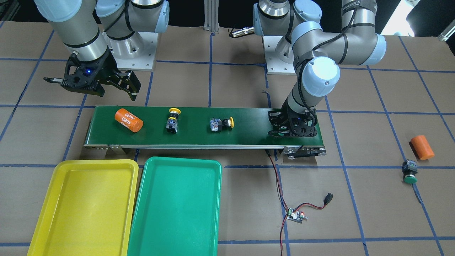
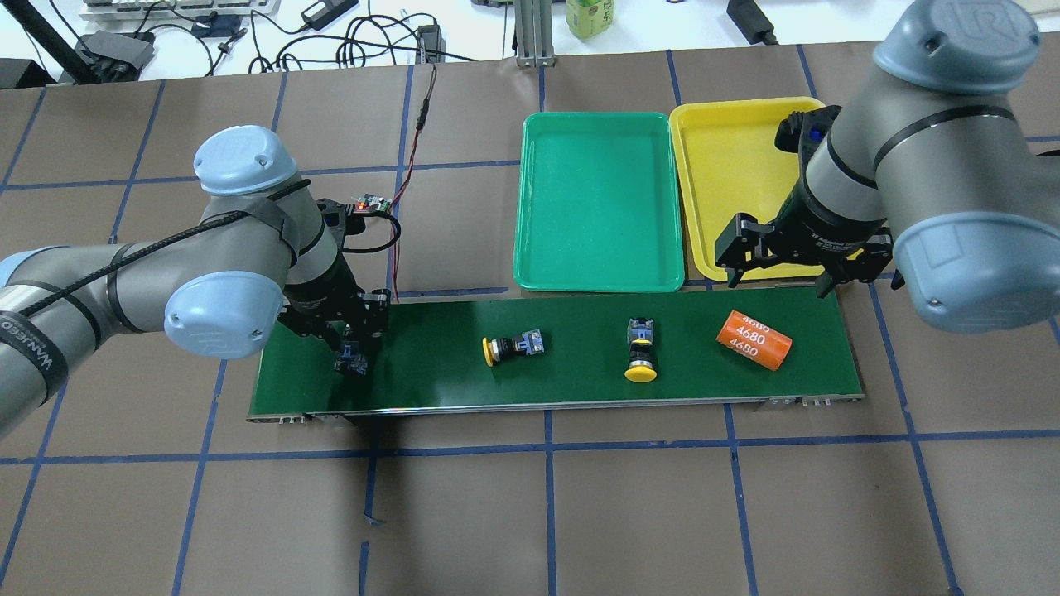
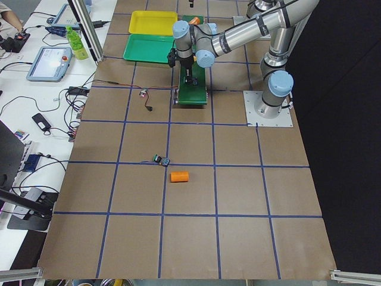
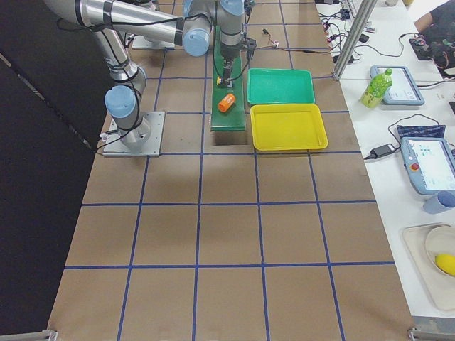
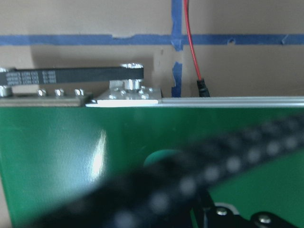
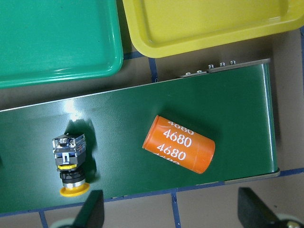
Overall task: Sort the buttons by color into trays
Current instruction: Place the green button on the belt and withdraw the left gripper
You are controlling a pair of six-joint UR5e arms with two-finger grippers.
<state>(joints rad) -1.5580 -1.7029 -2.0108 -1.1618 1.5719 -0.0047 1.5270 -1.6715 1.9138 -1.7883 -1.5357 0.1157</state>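
Two yellow-capped buttons lie on their sides on the conveyor belt. A green-capped button lies on the table, off the belt. My left gripper is down on the belt's left end and is opening over another button; its green cap shows blurred in the left wrist view. My right gripper is open and empty above the belt's right end, over an orange cylinder. The yellow tray and green tray lie side by side beyond the belt.
A second orange cylinder lies on the table near the loose green button. A small controller board with red and black wires sits by the belt's motor end. A blurred cable crosses the left wrist view.
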